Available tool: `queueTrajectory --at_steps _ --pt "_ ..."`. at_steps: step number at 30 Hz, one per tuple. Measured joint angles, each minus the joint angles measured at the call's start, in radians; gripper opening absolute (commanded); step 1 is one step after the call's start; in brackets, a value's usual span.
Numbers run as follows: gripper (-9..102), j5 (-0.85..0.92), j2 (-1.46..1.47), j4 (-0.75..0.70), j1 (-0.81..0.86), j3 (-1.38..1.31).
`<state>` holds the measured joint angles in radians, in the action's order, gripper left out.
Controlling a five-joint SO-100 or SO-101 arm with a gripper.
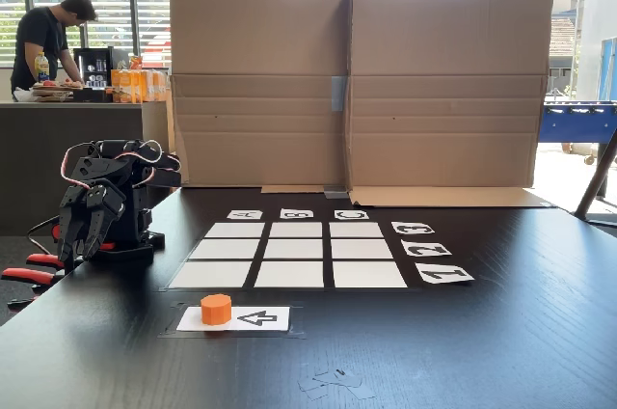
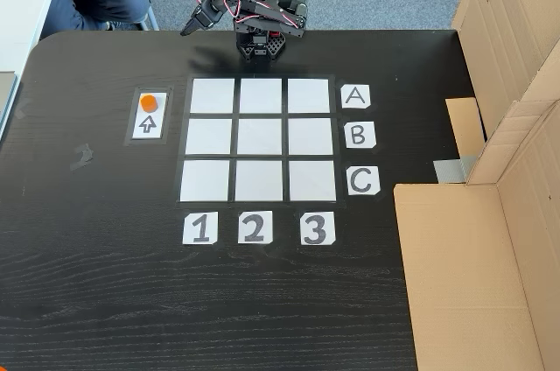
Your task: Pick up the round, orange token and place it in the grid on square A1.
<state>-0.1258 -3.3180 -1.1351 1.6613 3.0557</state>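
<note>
orange token (image 1: pixel 216 309), white grid (image 2: pixel 260 139), black table (image 2: pixel 105 257)

Arm (image 1: pixel 106 177) folded at rest, gripper (image 1: pixel 77 245) hanging down toward 6 o'clock, fingers partly open, holding nothing.

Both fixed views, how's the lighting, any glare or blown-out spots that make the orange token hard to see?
In a fixed view from table height, the windows behind the cardboard are blown out and the table carries a soft sheen; the token stays sharp. In a fixed view from above, lighting is even and the token is small but distinct.
</note>
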Motion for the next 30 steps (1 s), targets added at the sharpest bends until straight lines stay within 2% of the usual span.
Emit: queueTrajectory --at_steps 5,15,30 --pt "22 0.086 0.118 -0.009 0.018 -0.086" --pt "24 0.091 0.17 -0.009 0.018 -0.138" --pt "23 0.115 0.457 -0.011 -0.046 -0.319"
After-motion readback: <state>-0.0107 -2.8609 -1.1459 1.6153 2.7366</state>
